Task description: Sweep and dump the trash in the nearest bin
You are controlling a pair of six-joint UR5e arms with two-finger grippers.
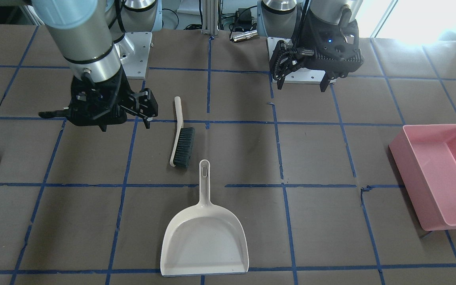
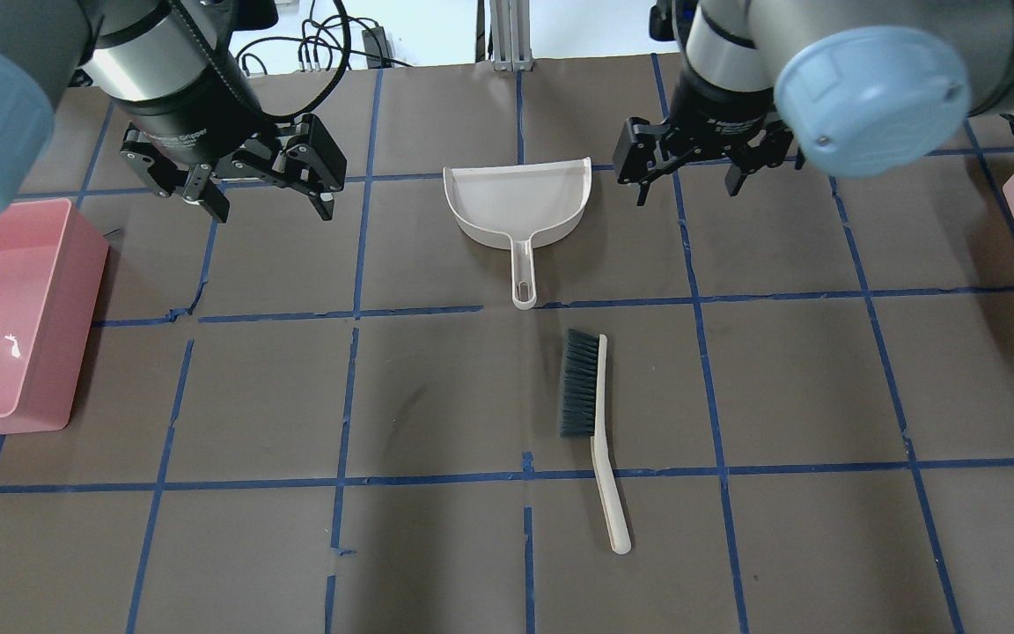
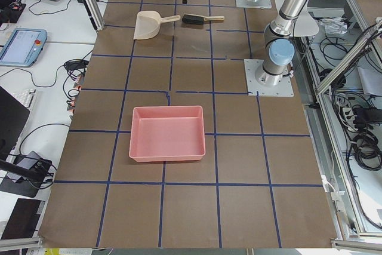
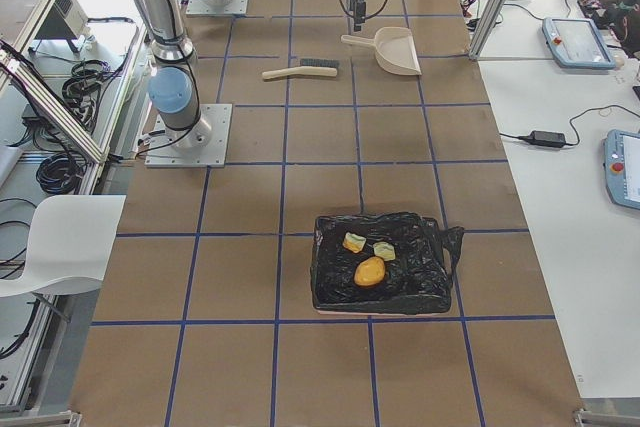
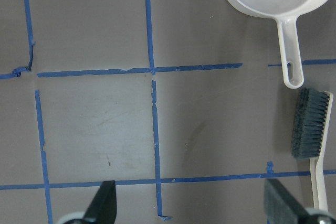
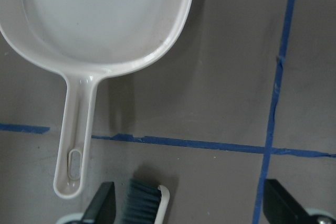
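trash: three lumps, all lying inside the black-lined bin at the robot's right end of the table. none shows on the table top or in the pan.

status, judged: sweep and dump look complete. at most, parking the arms is left.

- pink bin, robot's left end: nothing in it.
- dustpan: flat on the table mid-span, bare inside, handle pointing toward the brush.
- brush: lying on its side just beside the pan handle, not touching it.
- left gripper: jaws spread wide, holding nothing, hovering above the table.
- right gripper: likewise spread and unladen, beside the pan.
- lumps: orange-brown ball, then two pale yellow-green chunks close by it.

surroundings:
- room: desks alongside with tablets and cables, a white chair, a person's hand at a far desk.
- table: brown covering, blue tape grid (tape torn and lifted at several crossings).
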